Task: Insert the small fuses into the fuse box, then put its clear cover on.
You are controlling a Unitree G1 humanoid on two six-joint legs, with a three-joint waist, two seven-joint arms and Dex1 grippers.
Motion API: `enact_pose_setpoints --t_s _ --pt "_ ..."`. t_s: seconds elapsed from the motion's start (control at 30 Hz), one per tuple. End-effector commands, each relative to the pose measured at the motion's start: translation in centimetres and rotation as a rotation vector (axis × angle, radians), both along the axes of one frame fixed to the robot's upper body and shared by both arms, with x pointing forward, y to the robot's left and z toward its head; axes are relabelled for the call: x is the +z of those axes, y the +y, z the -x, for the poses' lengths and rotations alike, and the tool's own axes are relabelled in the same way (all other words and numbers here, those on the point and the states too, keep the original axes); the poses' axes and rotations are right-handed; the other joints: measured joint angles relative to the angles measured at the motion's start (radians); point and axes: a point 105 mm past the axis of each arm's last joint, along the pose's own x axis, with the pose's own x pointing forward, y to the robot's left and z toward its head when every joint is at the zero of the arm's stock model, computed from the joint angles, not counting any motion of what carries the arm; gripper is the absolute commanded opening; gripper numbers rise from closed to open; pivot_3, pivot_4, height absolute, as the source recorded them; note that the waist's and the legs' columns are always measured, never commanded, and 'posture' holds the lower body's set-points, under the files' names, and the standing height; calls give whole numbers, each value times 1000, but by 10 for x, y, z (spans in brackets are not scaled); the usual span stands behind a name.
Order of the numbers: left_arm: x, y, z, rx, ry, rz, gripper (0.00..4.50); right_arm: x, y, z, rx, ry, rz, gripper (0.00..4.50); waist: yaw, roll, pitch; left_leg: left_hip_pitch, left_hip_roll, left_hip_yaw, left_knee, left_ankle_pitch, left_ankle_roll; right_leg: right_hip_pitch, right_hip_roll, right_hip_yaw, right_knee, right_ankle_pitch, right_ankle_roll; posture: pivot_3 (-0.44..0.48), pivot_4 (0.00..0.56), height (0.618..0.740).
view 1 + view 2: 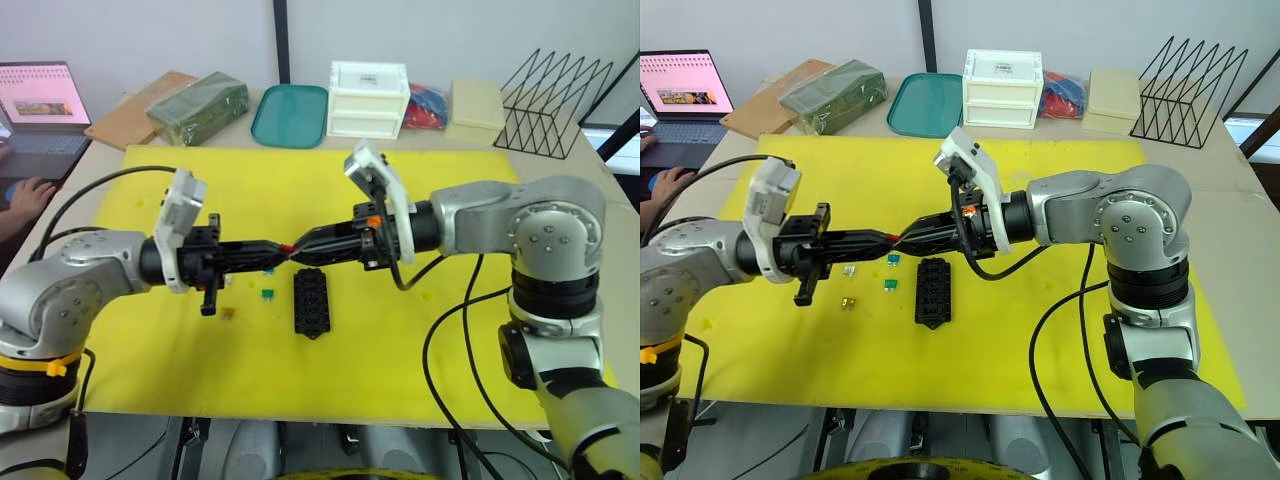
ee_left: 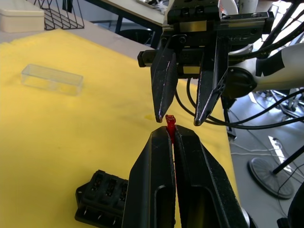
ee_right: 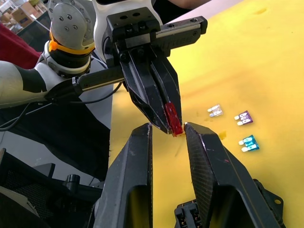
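A bright yellow rectangular mat (image 1: 420,340) covers most of a pale tabletop (image 1: 610,200). Along the far edge, from left to right, sit a flat wooden board (image 1: 135,115), a dark green wrapped block (image 1: 198,106), a teal oval plastic tray (image 1: 290,115), a white plastic two-drawer box (image 1: 368,98), a red and blue bundle (image 1: 425,105), a cream rectangular box (image 1: 477,104) and a black wire rack (image 1: 552,103). At far left stands an open laptop (image 1: 40,110), with a person's hand (image 1: 28,196) resting near it.
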Motion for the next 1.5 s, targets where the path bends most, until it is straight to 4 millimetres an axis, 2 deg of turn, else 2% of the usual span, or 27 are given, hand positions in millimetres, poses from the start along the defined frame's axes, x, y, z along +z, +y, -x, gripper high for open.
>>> enact_pose_setpoints --t_s 0.03,0.17,0.53,0.67,0.77,0.93,1.0,1.13,1.27,1.5 --pt "8 -4 4 -27 -46 9 0 11 5 3 29 -45 -27 915 0 0 0 0 0 0 0 0 0 0 0 0 0 0 0 0 150 740" --pt "8 -4 4 -25 -47 11 0 10 5 3 30 -44 -22 26 0 0 0 0 0 0 0 0 0 0 0 0 0 0 0 0 150 740" --pt "9 -3 4 -23 -46 18 0 8 6 5 37 -51 -6 26 0 0 0 0 0 0 0 0 0 0 0 0 0 0 0 0 150 740" --pt "4 -1 2 -12 -7 -19 0 8 6 5 35 -60 5 26 -1 0 0 0 0 0 0 0 0 0 0 0 0 0 0 0 150 740" --pt "0 0 -2 14 31 -51 614 7 5 4 32 -73 23 0 0 0 0 0 0 0 0 0 0 0 0 0 0 0 0 0 150 740" --pt "-4 4 3 1 21 -122 2294 1 1 0 9 -182 130 0 -2 0 0 0 0 0 0 0 0 -1 0 0 -1 0 0 0 150 740" --pt "-15 10 11 -27 2 -219 2984 -5 -3 -2 18 -281 206 0 -3 0 0 -1 0 0 -1 0 0 -2 0 0 -1 0 0 0 150 740" --pt "-40 24 19 -69 -31 -379 4355 -20 -9 5 105 -358 320 0 -1 1 1 -2 0 0 -2 0 0 -4 0 1 -1 0 0 0 150 740" --pt "-54 28 19 -99 -88 -437 4474 -32 -11 12 168 -381 395 0 1 1 1 -2 0 1 -2 0 0 -5 1 1 -1 -1 -1 0 150 740" --pt "-64 18 17 -124 -178 -446 4474 -43 -12 19 223 -365 520 0 1 0 1 -3 0 1 -2 0 0 -5 0 1 -1 -1 0 0 150 740"
